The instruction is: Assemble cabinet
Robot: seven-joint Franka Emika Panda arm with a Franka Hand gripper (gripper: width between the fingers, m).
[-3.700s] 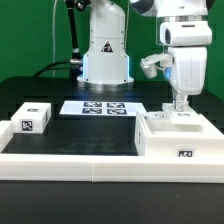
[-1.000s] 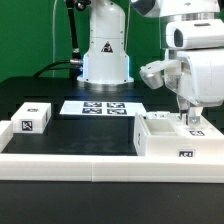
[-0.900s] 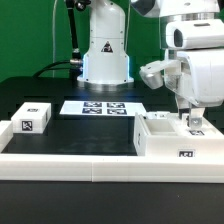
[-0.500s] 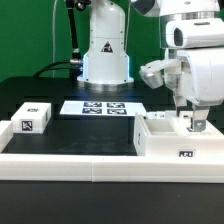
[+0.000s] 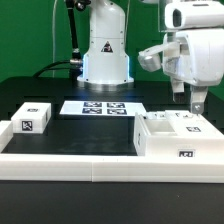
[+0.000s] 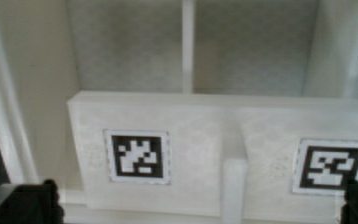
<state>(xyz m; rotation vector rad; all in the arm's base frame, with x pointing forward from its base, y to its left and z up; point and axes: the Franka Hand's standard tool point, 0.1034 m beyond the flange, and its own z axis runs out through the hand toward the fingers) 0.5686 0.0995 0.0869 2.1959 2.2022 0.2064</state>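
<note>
Wrist view showed the jaws properly. The two dark fingertips [image 6: 25,203] sat at opposite edges of the shot, spread wide, with nothing pinched between them. Straight below the gripper [image 6: 194,205] was a white panel [image 6: 211,125] carrying two black-and-white tags [image 6: 140,158], one nearer each finger. Past it was the cabinet box's open, greyer inside, split by a thin divider.

Exterior view showed the gap between the fingers too, and it also gave the height. The gripper [image 5: 197,103] hung clear above the cabinet box [image 5: 160,145], not touching it. That box lay directly under the jaws, open at the top, with tagged white pieces lying inside it and a front tag [image 5: 184,154] on its outer wall.

Well off to the side of the jaws were a small tagged white block [image 5: 33,118], the marker board [image 5: 100,107] and the long low white rail [image 5: 70,160]. Only the exterior view caught those.
</note>
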